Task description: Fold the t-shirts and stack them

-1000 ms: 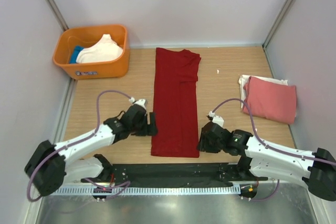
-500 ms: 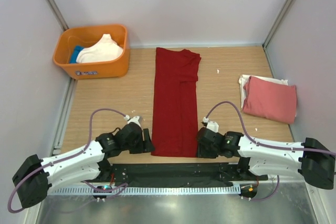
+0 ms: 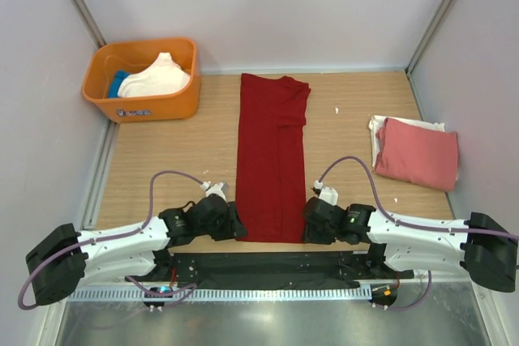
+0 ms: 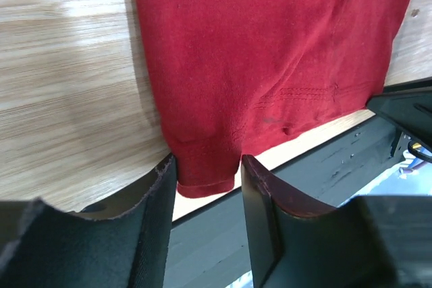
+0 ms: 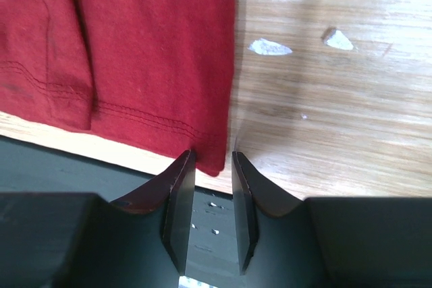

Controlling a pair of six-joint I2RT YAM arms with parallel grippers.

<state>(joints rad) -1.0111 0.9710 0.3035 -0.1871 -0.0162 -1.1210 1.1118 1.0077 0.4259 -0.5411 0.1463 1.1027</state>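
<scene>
A dark red t-shirt (image 3: 272,151) lies folded into a long strip down the middle of the wooden table, its hem at the near edge. My left gripper (image 3: 233,228) is open with its jaws either side of the hem's near left corner (image 4: 206,173). My right gripper (image 3: 308,227) is open with its jaws either side of the near right corner (image 5: 212,160). A folded salmon-pink t-shirt (image 3: 418,154) lies on a white one (image 3: 376,131) at the right. Cream (image 3: 158,77) and blue (image 3: 118,83) shirts sit in the tub.
The orange plastic tub (image 3: 142,79) stands at the back left. Grey walls close in the table on three sides. A black rail (image 3: 268,266) runs along the near edge. Small white flecks (image 5: 270,47) lie on the wood right of the shirt.
Both grippers have drawn down and inward to the shirt's near corners. The left one moved right to the hem's left corner; the right one settled at the right corner.
</scene>
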